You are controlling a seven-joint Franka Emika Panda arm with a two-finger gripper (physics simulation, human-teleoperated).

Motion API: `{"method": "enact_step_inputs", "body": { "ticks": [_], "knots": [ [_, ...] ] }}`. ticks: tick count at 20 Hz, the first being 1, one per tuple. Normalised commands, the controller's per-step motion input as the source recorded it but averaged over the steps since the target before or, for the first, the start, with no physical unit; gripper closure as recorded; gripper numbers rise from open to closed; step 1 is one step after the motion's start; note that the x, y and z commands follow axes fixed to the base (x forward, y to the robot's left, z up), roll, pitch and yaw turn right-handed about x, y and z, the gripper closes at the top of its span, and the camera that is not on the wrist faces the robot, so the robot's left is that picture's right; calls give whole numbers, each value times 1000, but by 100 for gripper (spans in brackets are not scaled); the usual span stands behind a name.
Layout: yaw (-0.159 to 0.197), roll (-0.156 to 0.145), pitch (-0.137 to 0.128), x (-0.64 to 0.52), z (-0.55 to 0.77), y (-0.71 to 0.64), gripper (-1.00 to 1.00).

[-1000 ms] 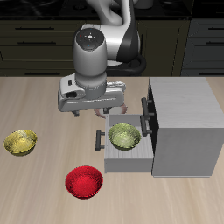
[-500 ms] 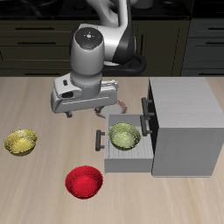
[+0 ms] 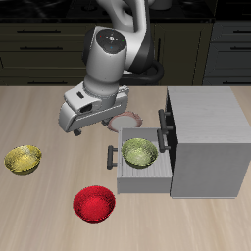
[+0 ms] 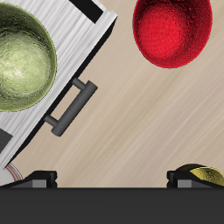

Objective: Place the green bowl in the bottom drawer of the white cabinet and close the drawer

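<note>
The green bowl (image 3: pixel 140 152) lies in the bottom drawer (image 3: pixel 145 180), which is pulled out of the white cabinet (image 3: pixel 208 127). The drawer's dark bar handle (image 3: pixel 111 157) faces away from the cabinet. My gripper (image 3: pixel 101 125) hangs open and empty above the table, beside the drawer's handle end and higher than the bowl. In the wrist view the green bowl (image 4: pixel 22 57) sits in the drawer, with the handle (image 4: pixel 72 103) beside it. My gripper (image 4: pixel 112 178) has its fingertips (image 4: pixel 39 177) wide apart.
A red bowl (image 3: pixel 94 204) sits near the table's front edge, close to the drawer front; it also shows in the wrist view (image 4: pixel 173 31). A yellow bowl (image 3: pixel 24 158) sits farther from the cabinet. The upper drawer's handle (image 3: pixel 164 123) is above the open drawer.
My arm has tilted and the hand has shifted slightly away from the cabinet and turned. The green bowl stays in the open drawer.
</note>
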Motion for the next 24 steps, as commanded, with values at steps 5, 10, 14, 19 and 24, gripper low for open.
{"method": "enact_step_inputs", "body": {
  "ticks": [5, 10, 14, 19, 24],
  "knots": [
    [311, 14, -30, 42, 4, 119, -100],
    [284, 42, 7, 47, -125, 102, -100],
    [246, 41, -14, -28, -137, 125, -100],
    [193, 24, -18, -64, -132, 90, -100],
    [187, 40, 21, -93, -195, 7, -100]
  ]
}}
